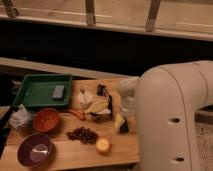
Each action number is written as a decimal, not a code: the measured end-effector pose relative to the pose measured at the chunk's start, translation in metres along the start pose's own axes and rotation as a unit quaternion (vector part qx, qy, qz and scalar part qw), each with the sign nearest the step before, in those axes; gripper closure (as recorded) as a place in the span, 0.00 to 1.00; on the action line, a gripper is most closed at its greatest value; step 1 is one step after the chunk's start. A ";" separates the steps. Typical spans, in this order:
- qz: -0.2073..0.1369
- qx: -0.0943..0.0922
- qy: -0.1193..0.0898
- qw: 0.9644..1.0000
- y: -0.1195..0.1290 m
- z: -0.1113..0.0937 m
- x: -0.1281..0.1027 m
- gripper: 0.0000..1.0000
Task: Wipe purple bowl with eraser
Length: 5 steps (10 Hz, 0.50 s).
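Two bowls sit at the left end of the bench (67, 156): the purple bowl (36, 149) at the front left corner, its pale glossy inside showing, and one orange-red bowl (47, 119) just behind it. One green tray (31, 92) at the back left corner holds one small grey block (58, 91). One black eraser (123, 129) lies near the bench's right edge, and the claw (121, 116) hangs just above it, spread open and released.
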 end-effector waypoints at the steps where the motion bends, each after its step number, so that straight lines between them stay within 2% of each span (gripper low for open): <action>1: 0.002 -0.003 0.003 1.000 0.001 0.003 0.001 0.20; 3: 0.010 -0.007 0.000 1.000 0.005 0.005 -0.002 0.20; 5: 0.021 -0.008 -0.014 1.000 0.006 0.001 -0.007 0.20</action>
